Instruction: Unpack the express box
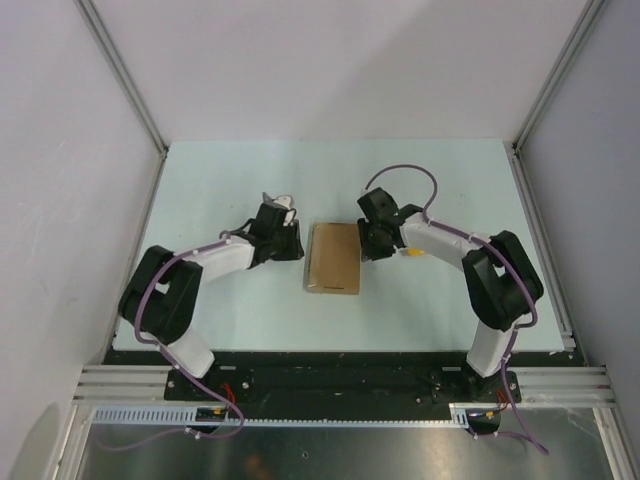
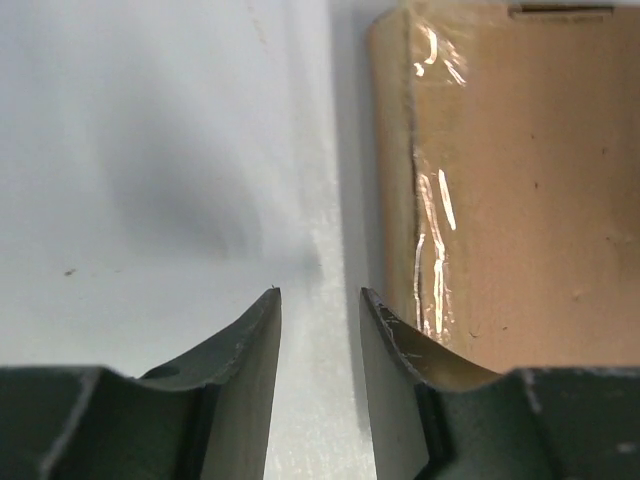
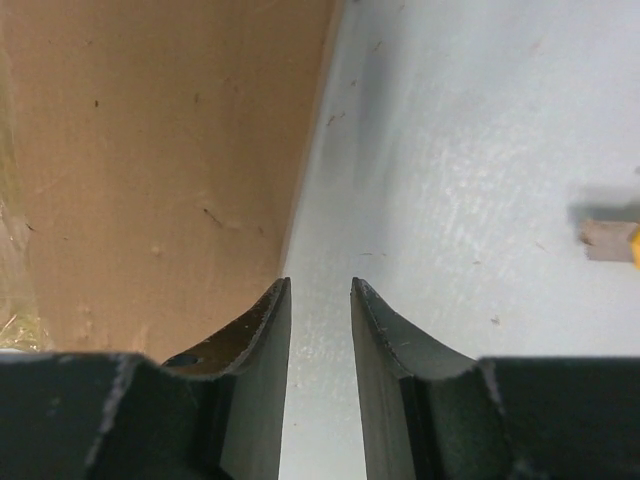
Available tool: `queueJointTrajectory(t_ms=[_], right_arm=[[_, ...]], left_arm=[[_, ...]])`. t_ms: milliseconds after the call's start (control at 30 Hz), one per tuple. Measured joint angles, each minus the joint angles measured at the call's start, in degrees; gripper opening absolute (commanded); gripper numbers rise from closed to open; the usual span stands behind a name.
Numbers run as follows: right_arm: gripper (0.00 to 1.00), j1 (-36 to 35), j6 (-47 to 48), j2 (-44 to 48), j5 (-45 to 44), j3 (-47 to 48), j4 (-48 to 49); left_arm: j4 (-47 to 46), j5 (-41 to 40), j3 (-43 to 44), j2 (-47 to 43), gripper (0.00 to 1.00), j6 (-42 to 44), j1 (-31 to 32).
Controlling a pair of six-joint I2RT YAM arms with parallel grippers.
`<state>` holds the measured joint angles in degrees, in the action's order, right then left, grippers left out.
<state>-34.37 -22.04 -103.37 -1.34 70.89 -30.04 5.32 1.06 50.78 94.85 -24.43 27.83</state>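
Right now we see the express box (image 1: 333, 258) lying flat and closed in the middle of the pale worktop (image 1: 230, 175), between the two arms. Our left fingers (image 2: 250, 350) sit low just beside the box's left long side, narrowly parted with only bare worktop between them. A strip of glossy clear tape (image 2: 432, 210) runs along that edge of the cardboard. Our right fingers (image 3: 262, 340) sit just beside the box's right long side, also at a narrow gap and holding nothing. Whether either fingertip touches the cardboard we cannot tell.
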Motion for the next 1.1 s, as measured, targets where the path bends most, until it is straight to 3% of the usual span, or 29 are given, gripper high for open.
queueJointTrajectory(t_ms=[300,467,600,700,767,867,1100], right_arm=[[0.34,-0.48,-0.35,5.44,-3.98,0.0,-0.83],[0.2,-3.63,1.05,5.05,-1.44,0.0,2.73],[0.2,-6.67,2.05,3.04,0.76,0.33,6.19],[0.29,-7.89,2.91,1.11,1.16,0.5,7.74],[0.43,-8.74,3.76,-0.02,-0.33,0.68,8.04],[0.54,-9.99,5.05,-1.14,-4.46,1.14,8.07],[0.7,-12.96,6.69,-1.81,-12.26,1.29,8.02]], left_arm=[[-1.51,9.53,-1.75,-5.53,0.47,-2.6,-3.96],[-5.46,17.9,-1.75,-4.61,0.35,-4.59,-3.96],[-7.13,20.76,-1.84,-1.18,0.31,-7.26,-3.96],[-7.5,20.65,-2.49,0.09,0.3,-8.55,-3.96],[-8.09,20.65,-2.84,0.11,0.3,-9.09,-3.96],[-9.27,20.65,-3.39,0.11,0.3,-9.75,-3.96],[-10.47,20.63,-4.11,-0.17,0.31,-10.14,-3.98]])
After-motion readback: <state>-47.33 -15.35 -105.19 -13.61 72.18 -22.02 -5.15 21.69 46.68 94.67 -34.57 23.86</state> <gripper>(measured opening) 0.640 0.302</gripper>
